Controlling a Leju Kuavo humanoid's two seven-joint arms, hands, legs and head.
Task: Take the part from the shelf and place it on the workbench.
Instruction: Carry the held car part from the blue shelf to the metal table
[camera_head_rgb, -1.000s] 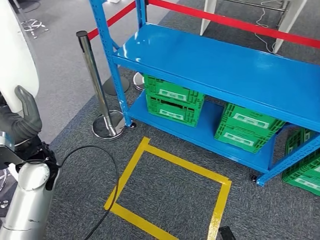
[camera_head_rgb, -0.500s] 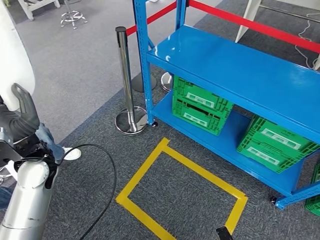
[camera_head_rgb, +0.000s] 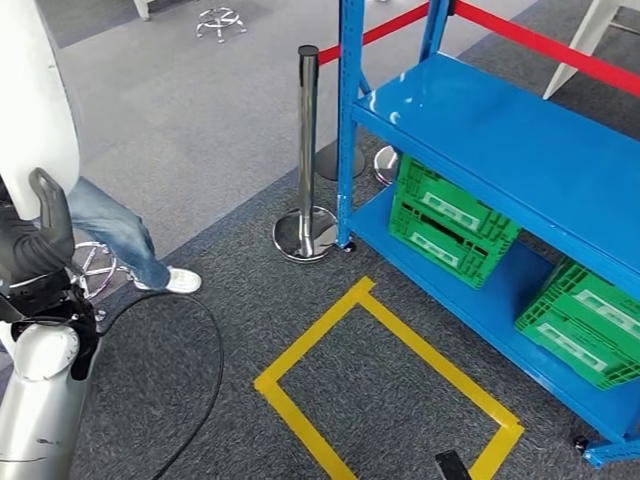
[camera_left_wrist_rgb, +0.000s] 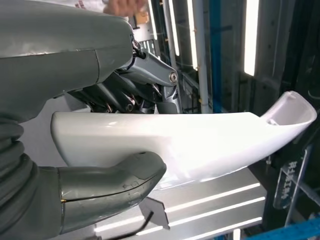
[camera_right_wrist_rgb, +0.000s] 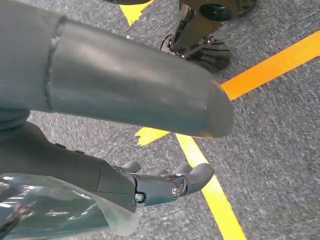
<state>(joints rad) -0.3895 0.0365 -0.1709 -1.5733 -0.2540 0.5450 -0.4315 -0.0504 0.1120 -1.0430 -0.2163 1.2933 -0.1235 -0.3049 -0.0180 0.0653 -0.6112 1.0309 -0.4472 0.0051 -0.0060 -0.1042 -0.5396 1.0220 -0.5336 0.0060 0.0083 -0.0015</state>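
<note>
At the far left of the head view, your left hand (camera_head_rgb: 34, 245) is clamped on the white part (camera_head_rgb: 34, 100), which is already off the shelf. The part is long and curved; its long axis runs up from the hand, past the top edge of the picture. In the left wrist view the thumb (camera_left_wrist_rgb: 113, 187) presses one side of the part (camera_left_wrist_rgb: 181, 145) and the darker fingers (camera_left_wrist_rgb: 147, 87) close on the other side, so the grip looks firm to me.

Just beside the left arm you see a person's leg (camera_head_rgb: 121, 235) in jeans and a white shoe, and a black cable (camera_head_rgb: 204, 390) on the carpet. Then come the steel post (camera_head_rgb: 306, 150) and the yellow tape square (camera_head_rgb: 392, 380).

At the right stands the blue shelf (camera_head_rgb: 513, 140). Its upper board is bare; on the lower board stand green crates (camera_head_rgb: 453, 220), and I cannot tell what is inside them.

Your right hand (camera_right_wrist_rgb: 113, 125) hangs over the carpet, with fingers apart and holding nothing. No workbench is visible, so I judge you must turn further to find it.
</note>
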